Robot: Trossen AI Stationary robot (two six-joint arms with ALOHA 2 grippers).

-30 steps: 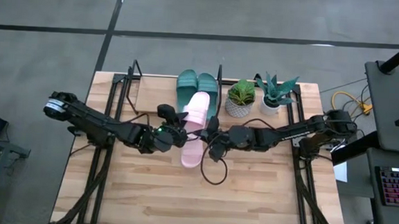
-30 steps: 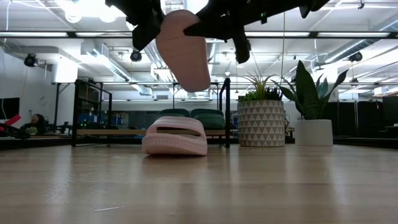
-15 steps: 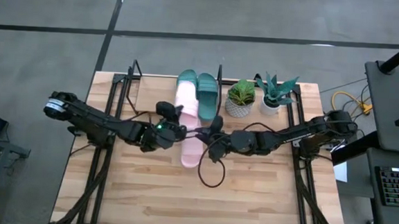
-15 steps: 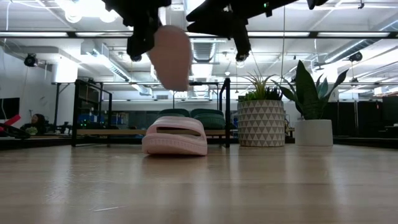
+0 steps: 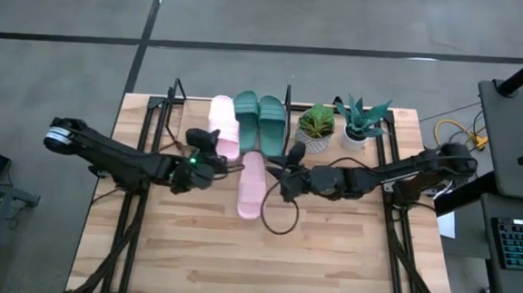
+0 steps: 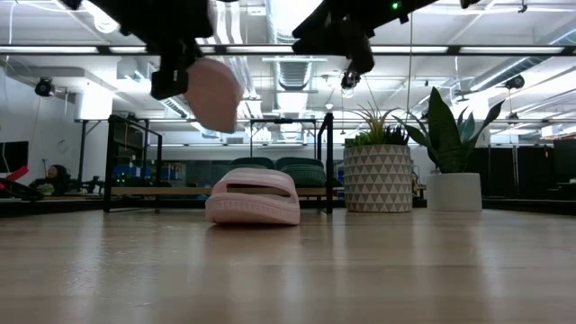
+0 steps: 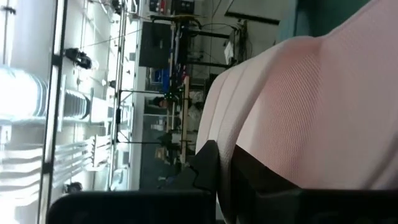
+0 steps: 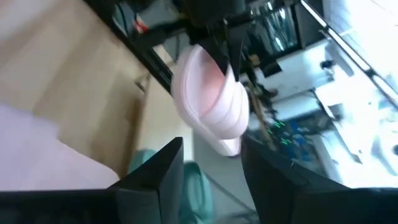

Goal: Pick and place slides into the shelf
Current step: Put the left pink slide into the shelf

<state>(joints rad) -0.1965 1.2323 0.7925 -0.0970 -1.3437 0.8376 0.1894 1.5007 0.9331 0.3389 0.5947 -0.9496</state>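
Observation:
My left gripper is shut on a pale pink slide, held in the air over the shelf, left of two teal slides that lie on the shelf's board. In the low view this pink slide hangs tilted, well above the table. A second pink slide rests sole-down on the table in front of the shelf. My right gripper stands open to the right of it, nothing between its fingers; it faces the held slide. My left gripper pinches the pink slide at its near end, the fingers on the slide's edge. They come at it from the table's left and near side, roughly level. The slide is lifted clear of table and shelf, and hangs tilted.
Two potted plants stand on the table right of the shelf. A loop of black cable hangs above the wood from my right gripper. The shelf's black posts rise at the far left. The table's near half is bare wood.
The pink slide, which hung slanted between both grippers, has gone with my left gripper toward the table's left and far edge and now hangs left of the teal pair. My right gripper has let go of it, opened and drawn slightly toward the right.

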